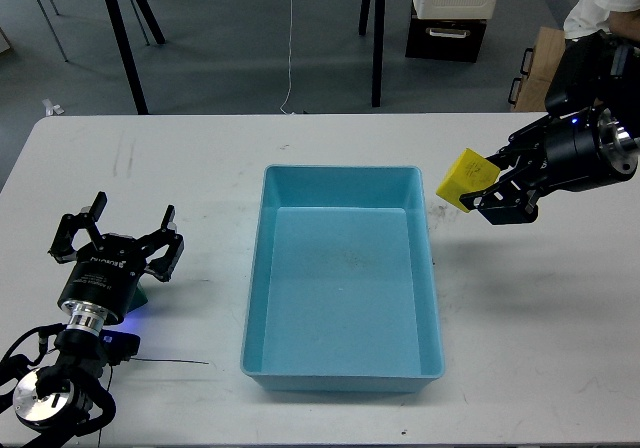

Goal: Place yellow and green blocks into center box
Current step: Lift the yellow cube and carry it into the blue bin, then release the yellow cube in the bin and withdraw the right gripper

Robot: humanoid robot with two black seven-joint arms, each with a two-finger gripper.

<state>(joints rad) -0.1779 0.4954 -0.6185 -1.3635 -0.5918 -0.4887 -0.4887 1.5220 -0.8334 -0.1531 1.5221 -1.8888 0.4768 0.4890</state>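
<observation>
My right gripper (478, 183) is shut on the yellow block (466, 178) and holds it tilted in the air, just right of the upper right corner of the blue box (343, 274). The box sits at the table's middle and looks empty. My left gripper (118, 234) is open at the table's left. A green block (139, 301) shows only as a small sliver beneath it, mostly hidden by the gripper body.
The white table (530, 368) carries a thin black cable (170, 361) near my left arm. Beyond the far edge are black stand legs (125, 48), a dark case (447, 36), a cardboard box (545, 73) and a seated person (605, 3).
</observation>
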